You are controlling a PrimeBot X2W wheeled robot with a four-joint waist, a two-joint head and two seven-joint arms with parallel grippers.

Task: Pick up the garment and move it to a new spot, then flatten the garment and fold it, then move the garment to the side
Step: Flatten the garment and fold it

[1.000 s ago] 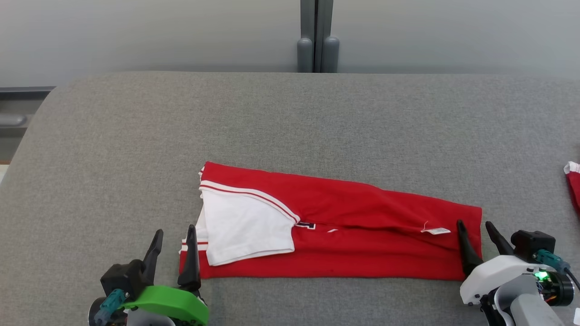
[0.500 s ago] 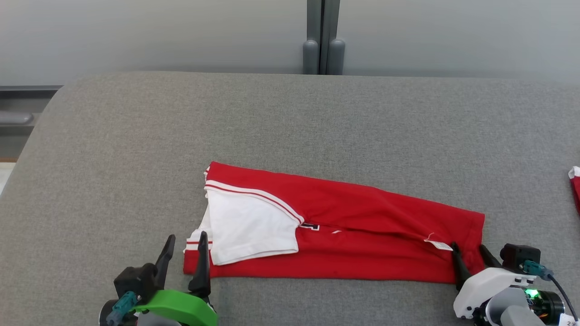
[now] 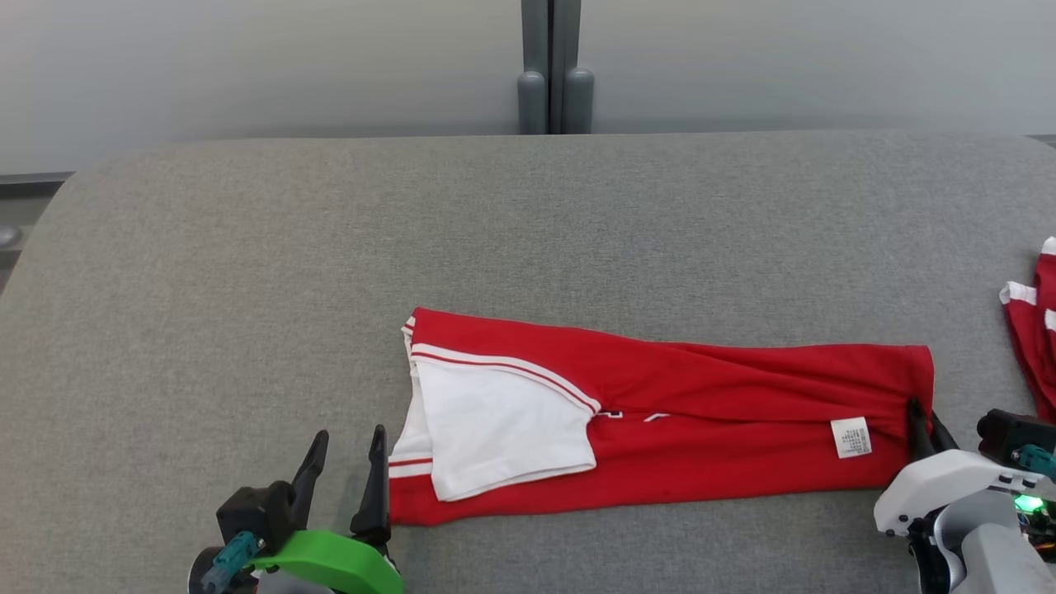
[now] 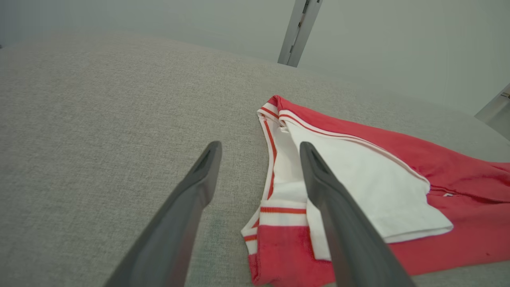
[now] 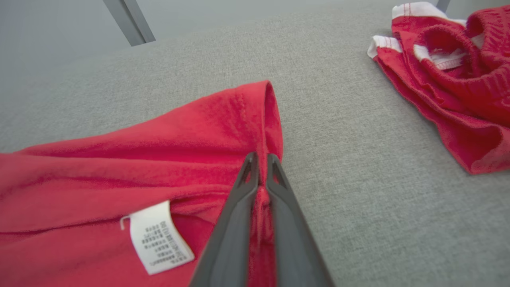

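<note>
A broad grey woven upholstery surface (image 3: 528, 214), coarse in weave and rounded at its far corners, lies under both grippers and runs away from them to a pale wall.

On it the garment (image 3: 701, 412), a red short-sleeved jersey shirt of soft matte knit, is folded into a long, narrow band. Its long axis runs from one gripper to the other, across the robot's front. The white sleeve (image 3: 503, 429), edged in red-and-white stripe trim, lies flat on top at the end toward the left gripper (image 3: 350, 436). The plain red hem end points toward the right gripper (image 3: 922, 412). Shallow creases run lengthwise toward that hem.

A smaller bunched red cloth with white trim (image 5: 450, 79), thick and ribbed at its rolled edge, sits crumpled beyond and to the outer side of the right gripper, apart from the shirt.

The left gripper's two long dark tapered fingers stand spread. One is over bare grey weave, the other over the shirt's striped near corner. I cannot tell whether it touches.

The right gripper's fingers are pressed together, pinching a raised ridge of red knit at the hem edge.

A small white rectangular care label (image 5: 157, 237), printed in fine grey text, lies just inward of the right gripper's fingers.
</note>
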